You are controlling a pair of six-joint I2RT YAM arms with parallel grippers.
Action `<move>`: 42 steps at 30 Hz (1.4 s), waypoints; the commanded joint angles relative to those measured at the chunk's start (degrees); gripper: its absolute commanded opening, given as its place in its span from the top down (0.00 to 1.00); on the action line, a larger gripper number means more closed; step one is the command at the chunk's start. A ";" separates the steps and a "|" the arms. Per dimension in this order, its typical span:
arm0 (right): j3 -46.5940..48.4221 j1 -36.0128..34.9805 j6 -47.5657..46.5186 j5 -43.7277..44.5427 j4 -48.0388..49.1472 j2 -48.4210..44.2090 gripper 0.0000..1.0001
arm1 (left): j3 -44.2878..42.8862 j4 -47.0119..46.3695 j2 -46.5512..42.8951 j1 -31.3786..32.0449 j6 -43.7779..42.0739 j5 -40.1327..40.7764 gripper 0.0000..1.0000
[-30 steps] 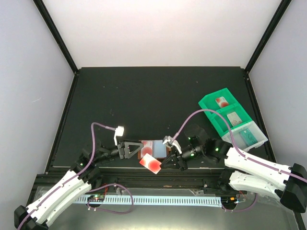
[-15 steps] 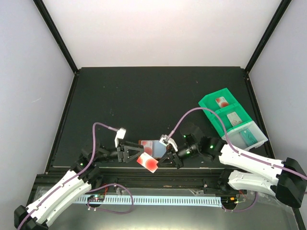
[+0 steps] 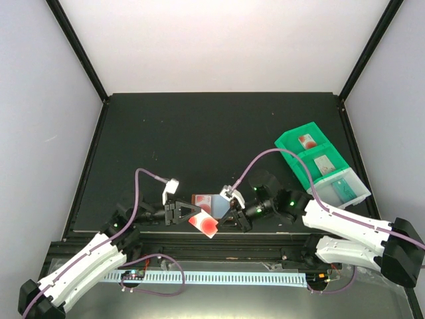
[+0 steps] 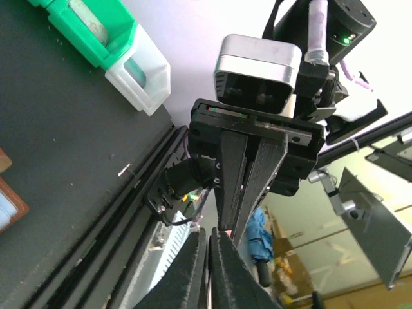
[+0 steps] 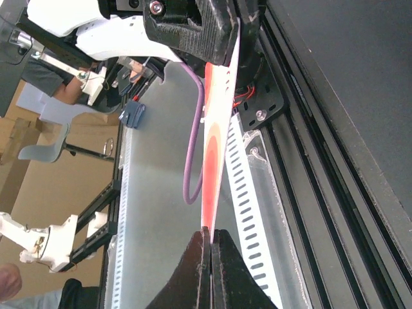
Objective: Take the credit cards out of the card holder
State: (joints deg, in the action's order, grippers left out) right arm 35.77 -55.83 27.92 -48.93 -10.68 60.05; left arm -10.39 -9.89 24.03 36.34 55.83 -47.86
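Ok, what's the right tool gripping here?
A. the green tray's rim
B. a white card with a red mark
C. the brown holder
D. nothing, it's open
B: in the right wrist view the right tool is shut on the thin edge of the card, and the top view shows the red-marked card lying by the holder, not in it.

Two grippers are counted: the left gripper (image 3: 193,214) and the right gripper (image 3: 223,219). One card holder (image 3: 207,202) and one white card (image 3: 205,225) are seen above the surface (image 3: 199,133). One tray (image 3: 285,142) of three compartments is counted; one small item seems to be held in each.
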 commanded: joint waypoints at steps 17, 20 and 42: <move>-7.34 -0.07 26.12 18.70 24.77 -5.04 0.51 | -3.95 -10.94 1.76 -0.13 7.08 15.70 0.98; -8.30 -0.04 30.80 22.29 28.75 -5.33 0.54 | -5.20 -12.87 3.55 -0.14 7.01 17.77 0.98; -5.01 0.30 22.97 39.07 19.51 -14.29 0.99 | -8.06 -5.13 6.10 -0.27 2.59 23.83 0.27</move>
State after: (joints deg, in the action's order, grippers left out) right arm 27.31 -55.88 56.53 -15.27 13.43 46.89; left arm -14.33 -21.56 31.40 36.38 62.19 -26.94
